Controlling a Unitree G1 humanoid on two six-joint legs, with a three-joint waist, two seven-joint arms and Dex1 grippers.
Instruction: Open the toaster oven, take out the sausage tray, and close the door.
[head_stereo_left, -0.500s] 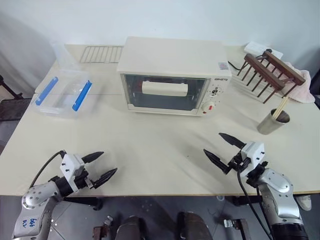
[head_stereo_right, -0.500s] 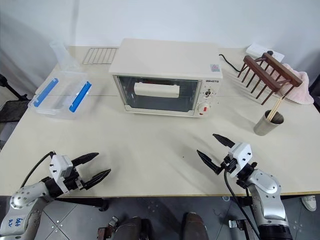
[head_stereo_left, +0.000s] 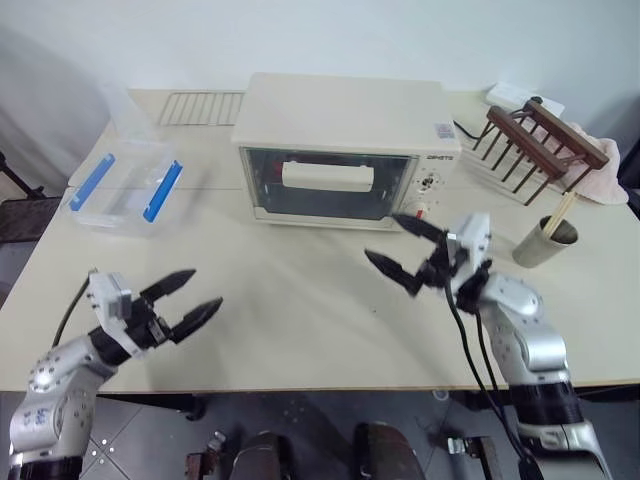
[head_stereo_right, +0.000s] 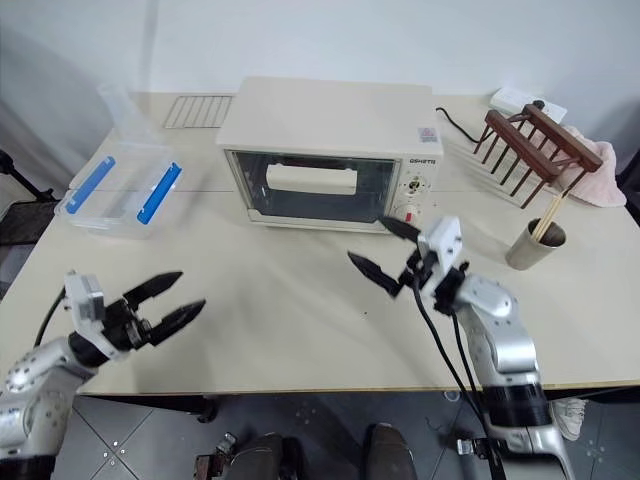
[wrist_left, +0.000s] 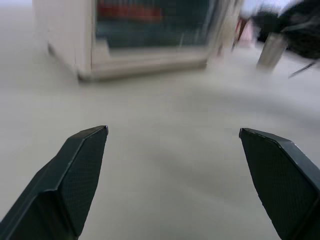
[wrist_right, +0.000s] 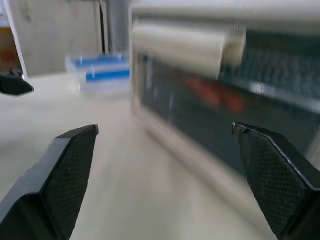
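The cream-white toaster oven (head_stereo_left: 345, 120) stands at the back middle of the table. Its glass door (head_stereo_left: 330, 195) is shut, with the bar handle (head_stereo_left: 328, 176) across it. The sausage tray sits behind the glass, where I make out only blurred red shapes (wrist_right: 215, 96). My right gripper (head_stereo_left: 385, 238) is open and hovers just in front of the oven's lower right corner, below the knobs, touching nothing. My left gripper (head_stereo_left: 205, 288) is open and empty near the table's front left, far from the oven.
A clear plastic box with blue clasps (head_stereo_left: 125, 185) lies at the left, a wire rack (head_stereo_left: 203, 107) behind it. A wooden rack (head_stereo_left: 540, 140) and a metal cup with sticks (head_stereo_left: 545, 243) stand at the right. Bare table lies between the grippers.
My right gripper has swung from the front right edge up and left to the oven's front. The left gripper has lifted slightly and its arm drew leftward.
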